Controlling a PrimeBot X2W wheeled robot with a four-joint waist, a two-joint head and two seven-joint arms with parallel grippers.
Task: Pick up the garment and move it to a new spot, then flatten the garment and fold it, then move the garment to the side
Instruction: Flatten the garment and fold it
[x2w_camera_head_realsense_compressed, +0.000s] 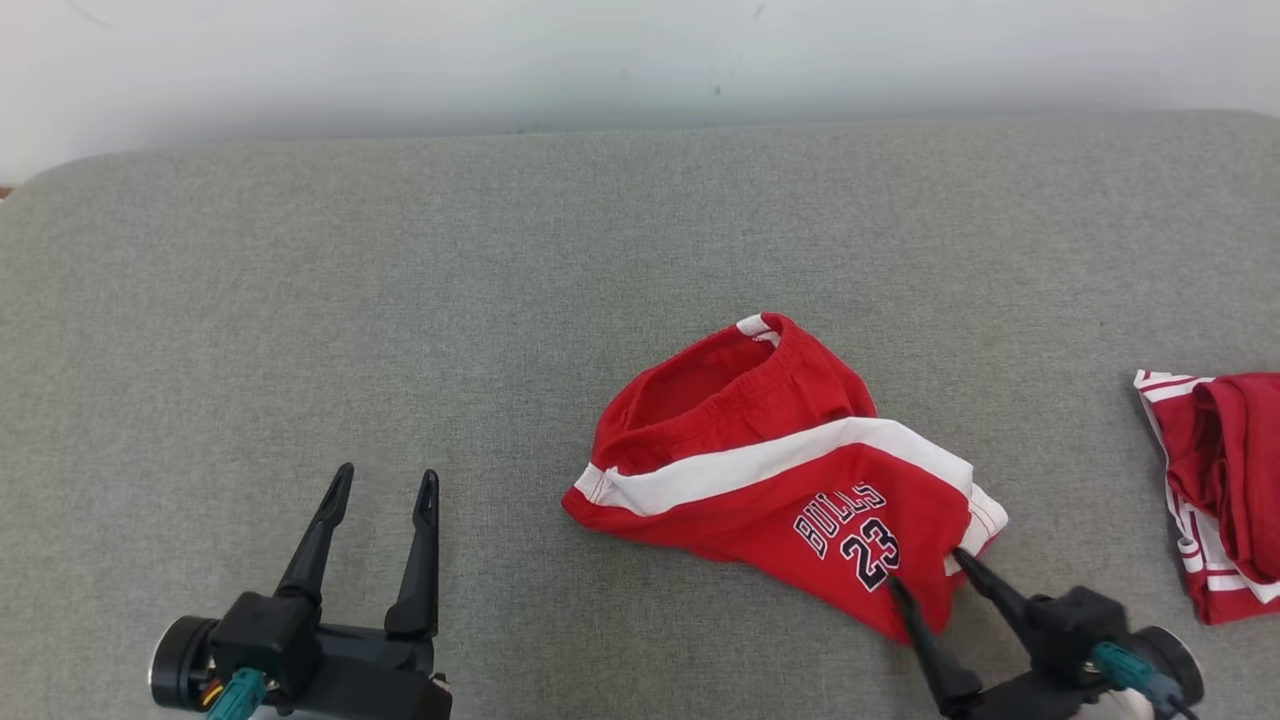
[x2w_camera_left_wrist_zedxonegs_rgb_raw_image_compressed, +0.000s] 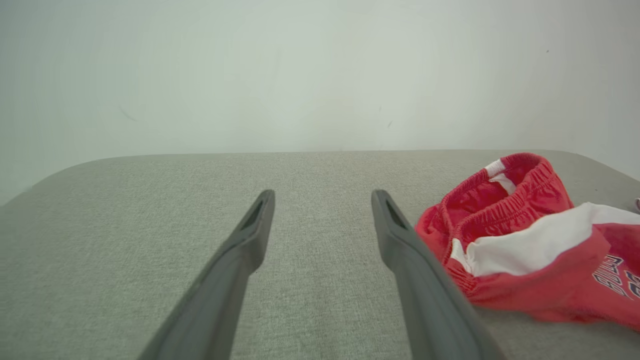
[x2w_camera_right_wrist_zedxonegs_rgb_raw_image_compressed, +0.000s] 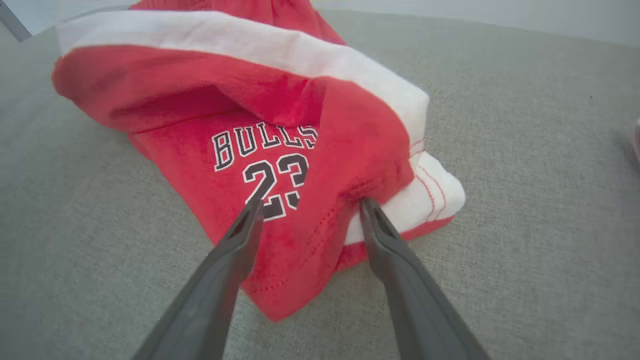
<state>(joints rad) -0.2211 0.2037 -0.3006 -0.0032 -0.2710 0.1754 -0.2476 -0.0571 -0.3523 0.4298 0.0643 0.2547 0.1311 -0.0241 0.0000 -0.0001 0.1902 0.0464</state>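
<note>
So the red shorts (x2w_camera_head_realsense_compressed: 780, 470) sit in a rumpled heap on the grey padded surface (x2w_camera_head_realsense_compressed: 400, 300), a bit right of the middle, with the waistband gaping toward the far wall (x2w_camera_head_realsense_compressed: 600, 60). There's a white stripe across them, and "BULLS 23" is on the near part. In the right wrist view a fold of cloth covers the end of the lettering and one finger covers part of the number, so how the legs are layered underneath is anyone's guess.

The right gripper (x2w_camera_head_realsense_compressed: 925, 568) has its fingers spread wide over the near corner of the shorts, one tip on the red and one by the white hem. It's got no hold on anything. Can't tell if the tips actually press the cloth or just sit above it.

The left gripper (x2w_camera_head_realsense_compressed: 388, 472) is wide open too with nothing in it, over bare surface well to the left of the shorts.

A second red and white garment (x2w_camera_head_realsense_compressed: 1225, 480) is at the right edge, cut off by the frame, so no idea what it is.
</note>
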